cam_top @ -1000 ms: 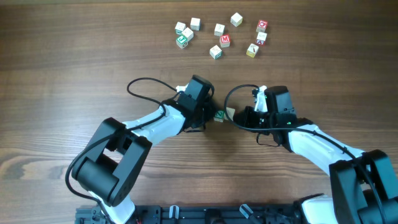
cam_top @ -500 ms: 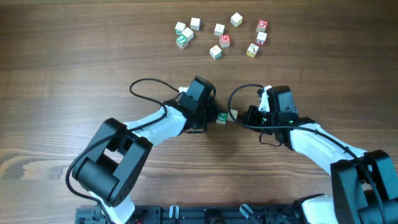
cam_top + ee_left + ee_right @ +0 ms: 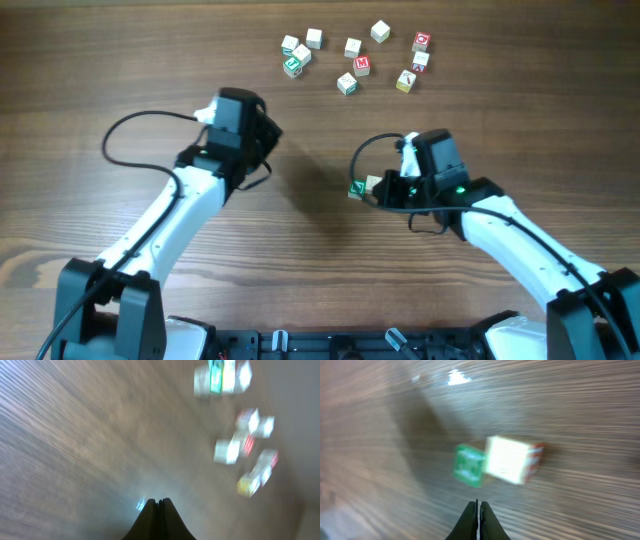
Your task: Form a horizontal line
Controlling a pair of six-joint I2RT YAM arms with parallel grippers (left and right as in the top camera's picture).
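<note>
The brown wooden table point(image 3: 90, 70) fills every view. My left arm point(image 3: 170, 215) reaches up across its left half, and my right arm point(image 3: 520, 235) comes in from the lower right toward the middle.

My left gripper point(image 3: 158, 502) has its two dark fingers pressed together with nothing between them, and it hangs over bare wood. My right gripper point(image 3: 478, 504) is also closed tight on nothing. Its tips sit just short of the two cubes in front of it.

A scatter of loose cubes point(image 3: 352, 55) lies near the far edge of the table, well apart from both grippers. My left wrist view shows them only as blurred blots of white, red, green and yellow.

Near the middle of the table two small cubes sit side by side. The pale cube point(image 3: 507, 459) shows a plain cream face, and the side turned away from its neighbour has reddish marks, too smeared to read. The green cube point(image 3: 469, 465) touches it on the left and shows a green-framed face with a faint figure. I cannot make out a third cube beside them.
</note>
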